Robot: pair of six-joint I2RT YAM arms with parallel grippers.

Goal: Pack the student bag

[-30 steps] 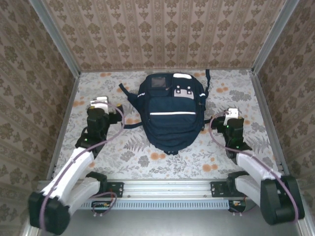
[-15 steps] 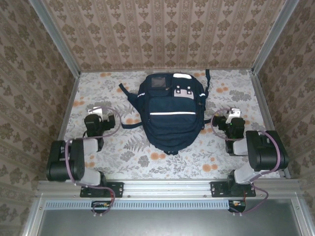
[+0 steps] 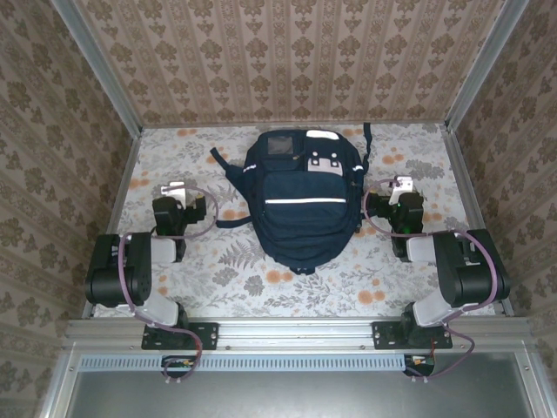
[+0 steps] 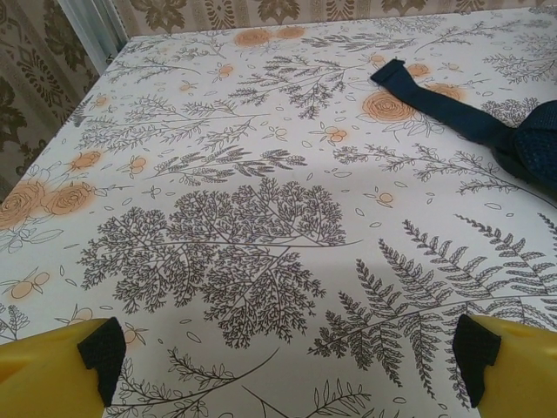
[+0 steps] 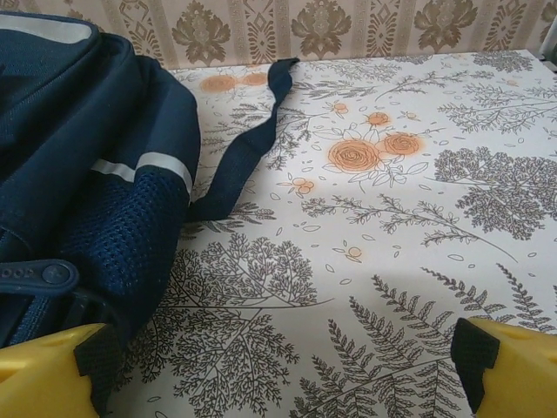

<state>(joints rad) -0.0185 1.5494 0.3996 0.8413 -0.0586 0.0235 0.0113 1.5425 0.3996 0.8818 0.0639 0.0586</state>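
Top: student bag (image 3: 300, 205) lies flat mid-counter (image 3: 261, 279); left fingers (image 3: 177, 192) well left of it, right fingers (image 3: 402, 190) near its right side.
Left wrist: left fingers (image 4: 103, 348) spread wide, holding nothing, above counter; strap (image 4: 435, 100) ahead right.
Right wrist: right fingers (image 5: 474, 353) spread wide, holding nothing; student bag (image 5: 78, 157) at left.

The student bag (image 5: 78, 131) is cut off by the right wrist view's left edge and, past its strap (image 4: 444, 106), by the left wrist view's right edge.
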